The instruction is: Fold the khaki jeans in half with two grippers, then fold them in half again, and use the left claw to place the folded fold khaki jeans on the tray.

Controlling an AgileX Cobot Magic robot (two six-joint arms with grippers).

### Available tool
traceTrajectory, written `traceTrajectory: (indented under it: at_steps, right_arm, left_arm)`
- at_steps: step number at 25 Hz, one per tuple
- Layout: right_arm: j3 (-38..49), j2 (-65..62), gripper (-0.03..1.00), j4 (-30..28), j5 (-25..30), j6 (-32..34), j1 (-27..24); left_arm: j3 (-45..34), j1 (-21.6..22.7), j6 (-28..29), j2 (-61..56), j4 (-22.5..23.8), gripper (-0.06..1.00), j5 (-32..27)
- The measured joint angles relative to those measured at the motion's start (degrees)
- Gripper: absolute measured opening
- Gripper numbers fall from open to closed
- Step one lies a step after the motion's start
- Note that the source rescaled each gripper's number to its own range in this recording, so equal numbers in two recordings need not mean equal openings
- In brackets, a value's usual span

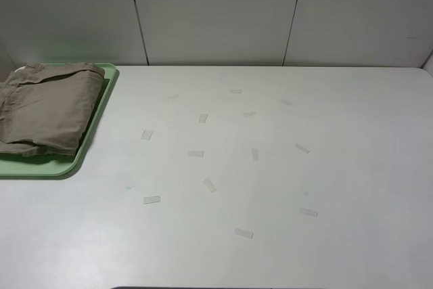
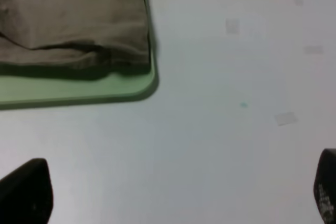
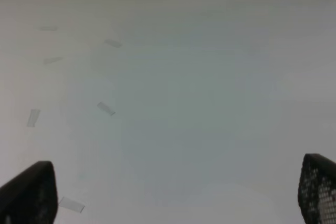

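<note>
- Khaki jeans (image 1: 47, 106) lie folded into a thick, soft bundle at the upper left of the high view, their cotton surface creased and the layered edges stacked along the near side.
- Under them sits the tray (image 1: 91, 137), pale green smooth plastic, rectangular with a rounded corner and a low raised rim; the garment covers most of it, leaving a bare green strip along the front and right edge.
- From my left wrist camera the same folded cloth (image 2: 73, 19) fills the upper left of the frame, resting on the tray (image 2: 79, 90), whose rounded corner shows clearly.
- The table (image 1: 284, 167) is a flat, matte, off-white surface dotted with small translucent tape strips (image 1: 210, 185), scattered across the middle.
- Behind it stand pale wall panels (image 1: 216, 11) split by thin dark seams.
- My left claw (image 2: 173, 192) is spread wide: only its two black fingertips (image 2: 26, 192) show at the bottom corners of the frame, over bare table, gripping nothing and well apart from the tray.
- My right claw (image 3: 173, 192) is spread just as wide, black fingertips (image 3: 29, 195) at the bottom corners, one with a meshed texture, empty above the tabletop.
</note>
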State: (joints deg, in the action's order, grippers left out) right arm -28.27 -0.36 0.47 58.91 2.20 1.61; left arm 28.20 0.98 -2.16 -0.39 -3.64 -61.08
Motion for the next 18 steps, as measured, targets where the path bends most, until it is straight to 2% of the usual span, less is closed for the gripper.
traceTrajectory:
  at_steps: [18]
  right_arm:
    - [0.0, 0.0, 1.0, 0.0, 0.0, 0.0, 0.0]
  left_arm:
    - [0.0, -0.2, 0.4, -0.1, 0.9, 1.0, 0.2]
